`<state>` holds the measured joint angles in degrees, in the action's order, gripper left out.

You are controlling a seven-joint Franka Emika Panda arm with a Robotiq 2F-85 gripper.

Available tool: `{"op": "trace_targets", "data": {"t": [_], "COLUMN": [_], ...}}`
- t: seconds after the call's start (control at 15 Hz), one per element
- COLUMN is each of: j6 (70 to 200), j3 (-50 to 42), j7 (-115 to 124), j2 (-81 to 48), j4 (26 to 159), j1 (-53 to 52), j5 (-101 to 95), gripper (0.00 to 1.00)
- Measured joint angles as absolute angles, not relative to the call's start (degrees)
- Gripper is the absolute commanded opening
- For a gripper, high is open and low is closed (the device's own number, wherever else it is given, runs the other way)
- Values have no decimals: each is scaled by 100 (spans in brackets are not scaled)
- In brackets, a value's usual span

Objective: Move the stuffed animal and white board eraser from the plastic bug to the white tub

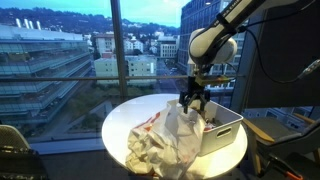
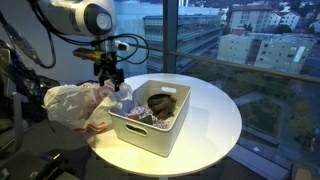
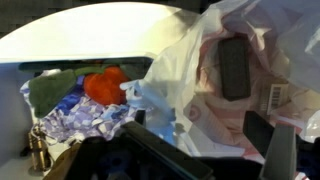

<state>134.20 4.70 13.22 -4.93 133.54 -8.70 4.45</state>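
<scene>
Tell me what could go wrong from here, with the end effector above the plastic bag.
1. The end effector hangs over the crumpled plastic bag; it may pinch only film and lift the whole bag, not the dark flat item inside.
2. The bag leans on the white tub and reaches the table edge; a pull could shift the tub or drag the bag off.

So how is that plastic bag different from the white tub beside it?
The plastic bag is crumpled and slumped; the white tub is rigid and boxy. The bag shows red print; the tub is plain. Both sit on the round table.
</scene>
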Motion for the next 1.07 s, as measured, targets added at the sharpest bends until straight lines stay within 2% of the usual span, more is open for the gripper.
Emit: {"op": "trace_targets", "data": {"t": [0.53,1.07], "j6": [13540,14777], "j3": [1018,1274], "j7": [455,-56], "j2": [-491,-1162], "j4": [13680,13902], "j1": [-991,-1022], "j5": [1835,2358], "gripper": [100,100]}}
